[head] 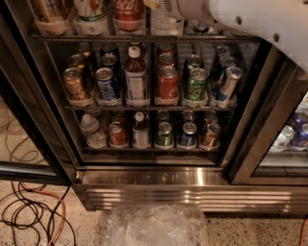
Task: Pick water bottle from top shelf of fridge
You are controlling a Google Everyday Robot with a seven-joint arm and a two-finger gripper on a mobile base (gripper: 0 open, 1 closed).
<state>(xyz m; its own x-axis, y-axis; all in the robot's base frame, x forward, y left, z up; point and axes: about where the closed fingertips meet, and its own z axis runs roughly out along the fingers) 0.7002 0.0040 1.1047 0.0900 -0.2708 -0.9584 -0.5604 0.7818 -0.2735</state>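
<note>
The fridge (192, 197) stands open in front of me, with a dark frame and a shiny ribbed steel base. The top shelf (96, 37) runs along the top of the view behind a thin silver rail. It carries a red Coca-Cola can (128, 12) and other drinks. The water bottle (166, 25) is clear and ribbed; only its lower part shows, just right of the Coca-Cola. My white arm (250, 19) reaches in from the upper right. My gripper (151, 4) is at the top edge, right at the water bottle, and mostly cut off.
Racks of cans fill the two lower shelves, with a white-capped dark bottle (136, 79) and a small clear bottle (90, 129). The right door frame (260, 134) slants close under my arm. Cables (33, 211) and crumpled clear plastic (154, 226) lie on the floor.
</note>
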